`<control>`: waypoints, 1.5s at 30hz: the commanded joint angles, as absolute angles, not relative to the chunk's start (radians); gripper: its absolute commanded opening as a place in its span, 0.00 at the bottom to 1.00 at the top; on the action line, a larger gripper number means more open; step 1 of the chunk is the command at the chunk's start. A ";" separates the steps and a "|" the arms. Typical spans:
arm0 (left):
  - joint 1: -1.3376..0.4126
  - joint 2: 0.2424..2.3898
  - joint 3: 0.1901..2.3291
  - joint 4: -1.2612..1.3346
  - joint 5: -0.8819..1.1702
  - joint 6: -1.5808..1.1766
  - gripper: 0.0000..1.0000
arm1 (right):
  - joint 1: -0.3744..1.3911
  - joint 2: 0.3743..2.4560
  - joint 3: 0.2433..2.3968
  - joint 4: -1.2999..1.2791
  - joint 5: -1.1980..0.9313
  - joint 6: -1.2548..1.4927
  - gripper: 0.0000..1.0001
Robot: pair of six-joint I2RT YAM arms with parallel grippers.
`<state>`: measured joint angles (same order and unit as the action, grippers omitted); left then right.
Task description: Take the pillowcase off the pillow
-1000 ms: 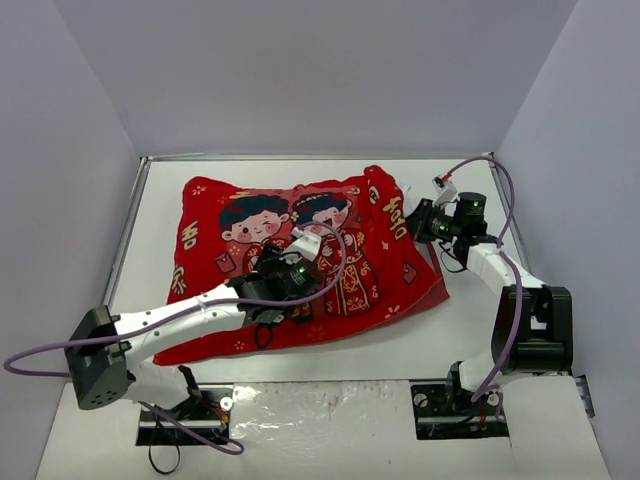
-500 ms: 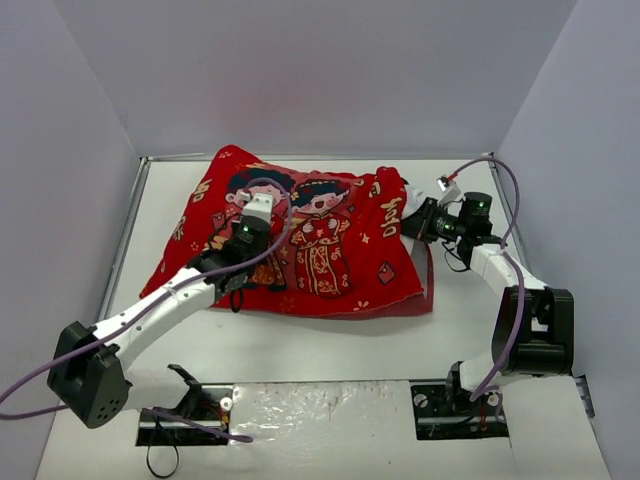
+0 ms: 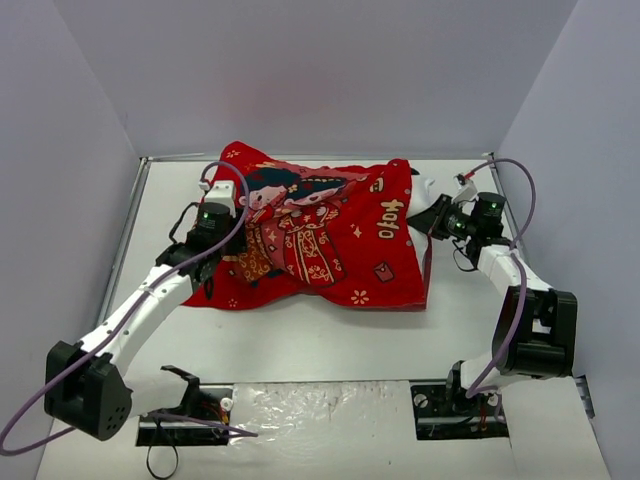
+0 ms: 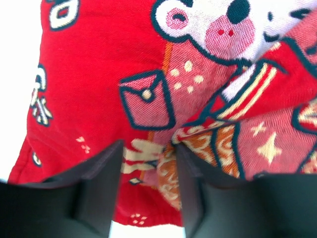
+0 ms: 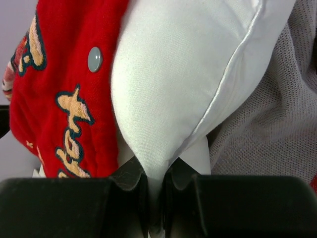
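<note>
The red pillowcase (image 3: 320, 240), printed with two cartoon children and gold characters, lies bunched across the middle of the table. My left gripper (image 3: 232, 200) is over its upper left part and open, with red fabric filling the gap between the fingers in the left wrist view (image 4: 148, 148). The white pillow (image 3: 420, 186) shows only as a corner at the cover's right opening. My right gripper (image 3: 438, 215) is shut on that corner (image 5: 188, 74). The red cover (image 5: 59, 99) lies next to the corner.
Grey mesh lining (image 5: 267, 124) and a snap button (image 5: 94, 59) show at the cover's open end. White walls close in the table on three sides, and a metal rim (image 3: 130, 230) runs along its left edge. The arm bases stand at the near edge.
My left gripper has moved up and to the left from the cover's middle, dragging the red fabric with it. The cover has bunched toward the back left. The right gripper has shifted slightly right.
</note>
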<state>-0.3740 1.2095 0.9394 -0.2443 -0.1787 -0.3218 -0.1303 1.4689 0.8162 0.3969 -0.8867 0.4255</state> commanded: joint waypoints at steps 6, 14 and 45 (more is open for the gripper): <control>-0.347 1.056 0.943 -0.396 -0.094 -0.337 0.61 | -0.210 1.410 0.868 0.503 -0.850 0.434 0.00; -0.587 0.879 0.743 -0.197 0.095 -0.702 0.97 | -0.192 1.397 0.821 0.525 -0.847 0.453 0.00; -0.477 1.269 0.833 0.055 0.095 -0.486 0.25 | -0.175 1.397 0.839 0.483 -0.865 0.420 0.00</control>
